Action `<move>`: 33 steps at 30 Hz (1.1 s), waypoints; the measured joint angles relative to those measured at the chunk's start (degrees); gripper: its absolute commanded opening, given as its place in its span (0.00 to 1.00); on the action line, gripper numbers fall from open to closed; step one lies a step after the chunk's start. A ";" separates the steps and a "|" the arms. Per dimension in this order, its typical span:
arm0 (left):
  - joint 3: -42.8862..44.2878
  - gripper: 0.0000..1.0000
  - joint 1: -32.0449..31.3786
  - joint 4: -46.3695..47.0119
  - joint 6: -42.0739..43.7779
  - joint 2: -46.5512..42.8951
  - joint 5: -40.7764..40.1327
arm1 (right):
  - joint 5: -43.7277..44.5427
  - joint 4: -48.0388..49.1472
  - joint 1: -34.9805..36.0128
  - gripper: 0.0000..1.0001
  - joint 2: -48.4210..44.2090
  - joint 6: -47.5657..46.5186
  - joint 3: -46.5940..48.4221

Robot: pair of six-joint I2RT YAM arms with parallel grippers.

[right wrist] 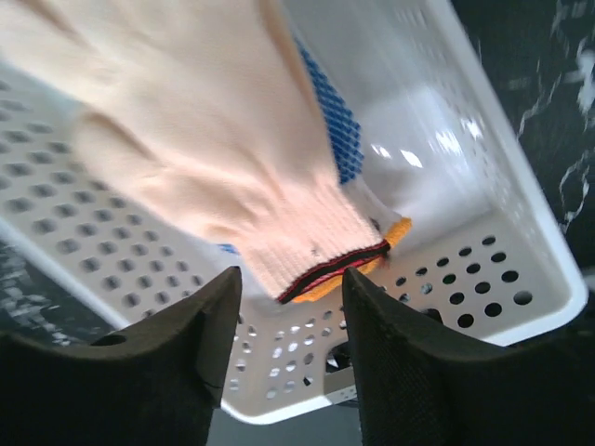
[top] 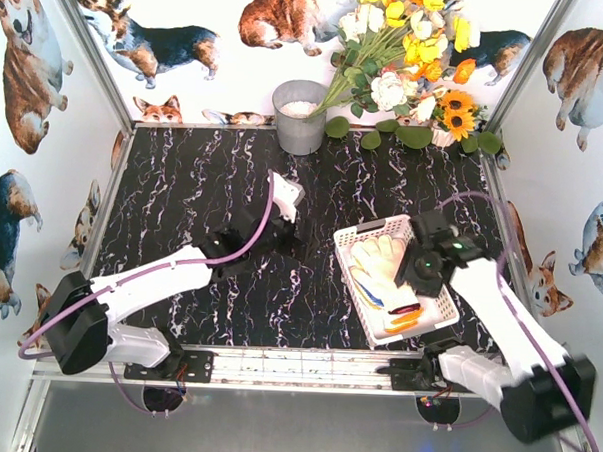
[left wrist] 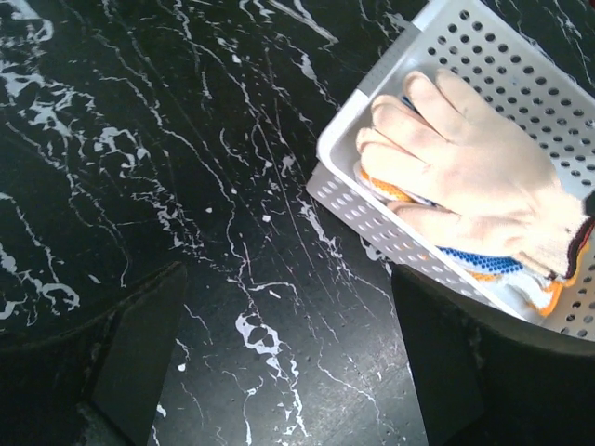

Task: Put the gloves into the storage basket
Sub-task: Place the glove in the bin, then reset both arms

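Observation:
The white perforated storage basket [top: 371,227] stands right of centre on the black marble table. Gloves lie stacked in it, with a cream glove [top: 378,261] on top. My right gripper [top: 427,270] hovers over the basket, open, with nothing held. In the right wrist view [right wrist: 293,288] the cream glove's [right wrist: 204,139] cuff lies just beyond the fingertips, over a blue-dotted glove [right wrist: 330,121] and an orange cuff [right wrist: 398,232]. My left gripper [top: 281,225] is open and empty over bare table left of the basket [left wrist: 502,56]. The cream glove [left wrist: 474,177] also shows in the left wrist view.
A grey metal bucket [top: 299,116] stands at the back centre, next to a bunch of artificial flowers [top: 409,61] at the back right. Corgi-printed walls enclose the table on three sides. A metal rail [top: 295,366] runs along the front edge.

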 measured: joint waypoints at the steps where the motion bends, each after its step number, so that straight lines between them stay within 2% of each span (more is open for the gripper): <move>1: 0.48 0.95 0.35 -0.76 0.20 0.00 -0.35 | 0.00 0.02 0.00 0.57 -1.95 -0.59 1.20; 4: 3.06 1.00 1.51 -2.82 0.94 0.24 -1.03 | 0.04 3.26 0.00 0.63 -8.00 -3.39 4.81; 8: 8.24 1.00 4.17 -3.15 2.78 2.80 -0.98 | 0.98 11.69 -0.55 0.80 -10.56 -8.72 5.90; 11: 9.75 1.00 8.50 -2.36 4.11 5.38 -0.42 | 1.31 19.76 -4.04 0.82 -8.35 -12.98 5.07; 13: 8.59 1.00 13.27 -1.73 4.85 6.29 -0.15 | 0.37 26.73 -8.76 0.84 -5.92 -15.34 3.02; 19: 0.20 1.00 33.14 0.83 5.29 6.12 -1.38 | -0.63 42.36 -23.39 0.87 -1.01 -20.28 -6.80; 23: -6.71 1.00 43.25 5.16 5.95 3.98 -5.75 | 3.06 54.62 -26.40 0.88 0.02 -23.58 -14.12; 25: -11.54 1.00 45.59 9.31 6.78 2.12 -8.59 | 3.89 62.38 -26.38 0.89 0.85 -25.07 -18.88; 28: -18.40 1.00 45.90 17.66 8.92 0.81 -11.93 | 3.58 72.85 -26.36 0.90 3.10 -26.82 -26.25; 33: -30.36 1.00 45.88 36.70 13.00 2.08 -13.99 | 2.54 83.87 -25.22 0.91 9.11 -28.70 -29.11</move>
